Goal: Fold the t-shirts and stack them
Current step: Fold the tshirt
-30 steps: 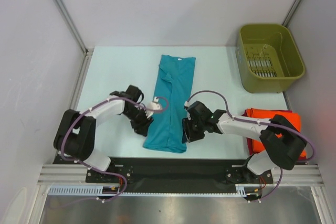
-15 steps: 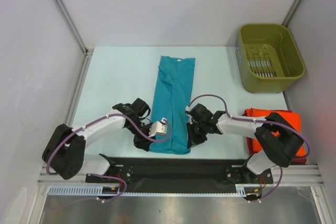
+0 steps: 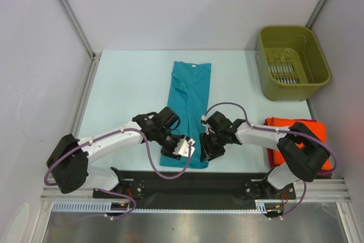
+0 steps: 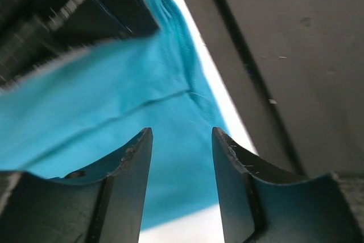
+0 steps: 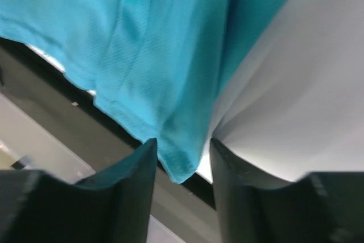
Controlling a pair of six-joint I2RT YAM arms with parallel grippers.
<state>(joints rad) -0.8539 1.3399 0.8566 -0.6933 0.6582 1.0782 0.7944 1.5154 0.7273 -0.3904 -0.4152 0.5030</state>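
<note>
The teal t-shirt (image 3: 187,101) lies folded into a long narrow strip down the middle of the table, its hem at the near edge. My left gripper (image 3: 182,147) is part open, raised over the hem's left part; the left wrist view shows teal cloth (image 4: 114,95) between and beyond the fingers (image 4: 128,174). My right gripper (image 3: 207,149) is open at the hem's right corner, and that corner (image 5: 182,163) hangs between its fingers (image 5: 131,186). An orange-red shirt (image 3: 278,122) lies folded at the near right, partly under the right arm.
An olive-green bin (image 3: 293,61) stands at the back right. The black base plate (image 3: 187,180) runs along the table's near edge, just below the hem. Grey walls close in the pale table (image 3: 125,83) on three sides.
My left gripper has swung right and toward the near edge, from beside the teal shirt to over its hem. My right gripper has shifted slightly toward the hem's right corner. The shirt lies straighter.
</note>
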